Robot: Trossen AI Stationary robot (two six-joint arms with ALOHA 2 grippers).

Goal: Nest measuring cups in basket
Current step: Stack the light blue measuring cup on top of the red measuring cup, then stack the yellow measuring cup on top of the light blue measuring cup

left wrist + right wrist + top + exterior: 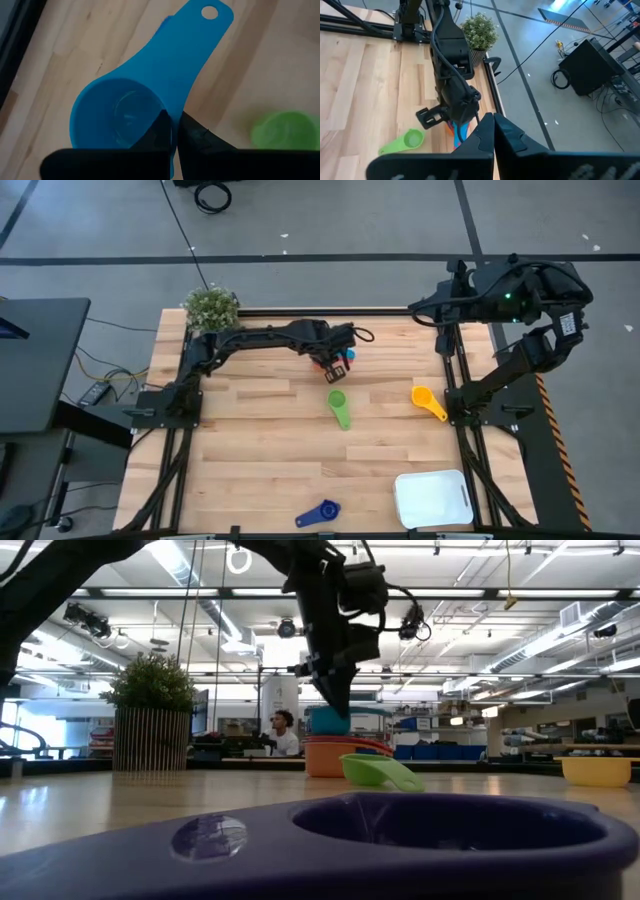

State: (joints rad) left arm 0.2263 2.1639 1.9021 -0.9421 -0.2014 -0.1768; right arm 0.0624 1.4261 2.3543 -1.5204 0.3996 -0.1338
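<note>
Left gripper (173, 131): fingers pinched narrow on the rim of the light blue cup (125, 117), a smooth round plastic bowl with a flat tapering handle pierced by a hole at its end. Seen level across the table, this cup hangs just above the orange and red cups (340, 753), well away from the basket (432, 498). Green cup (338, 406), glossy, lies nearer the basket; yellow cup (428, 401) likewise. Dark blue cup (319, 514) sits just beside the basket, which is white, smooth and rounded at its corners. Right gripper (493, 131): fingers pressed together, empty, raised off the table's far corner. No legible markings.
</note>
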